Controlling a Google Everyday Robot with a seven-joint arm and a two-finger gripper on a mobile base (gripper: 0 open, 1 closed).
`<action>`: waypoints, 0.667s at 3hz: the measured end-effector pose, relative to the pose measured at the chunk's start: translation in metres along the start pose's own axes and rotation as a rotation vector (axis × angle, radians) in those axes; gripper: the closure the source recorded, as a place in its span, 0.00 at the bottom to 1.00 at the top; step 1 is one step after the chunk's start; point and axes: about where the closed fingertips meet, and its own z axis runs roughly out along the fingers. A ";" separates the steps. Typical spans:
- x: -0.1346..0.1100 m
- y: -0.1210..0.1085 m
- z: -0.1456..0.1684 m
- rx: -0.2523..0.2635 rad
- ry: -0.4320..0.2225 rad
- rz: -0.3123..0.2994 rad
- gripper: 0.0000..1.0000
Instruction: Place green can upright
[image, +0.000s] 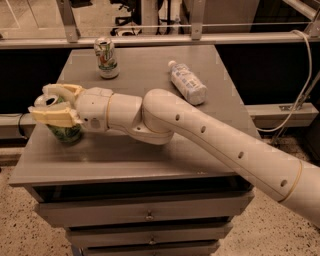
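Green can (65, 133), upright at the desk's (150, 67) left side, is pinched between the two fingers of the hand (46, 103).

Lab-like workshop: drawer cabinet (145, 214), metal railing (210, 39), speckled floor (20, 237), loose cable (301, 90); tool (48, 103) grips green can (65, 133) at tabletop's (150, 65) left edge.

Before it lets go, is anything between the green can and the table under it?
Nothing visible. The gripper holds the green can at the table's left edge; the other can and the bottle are farther back.
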 end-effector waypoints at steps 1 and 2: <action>0.007 0.001 -0.008 0.012 0.004 0.021 0.63; 0.008 0.002 -0.010 0.014 0.007 0.027 0.39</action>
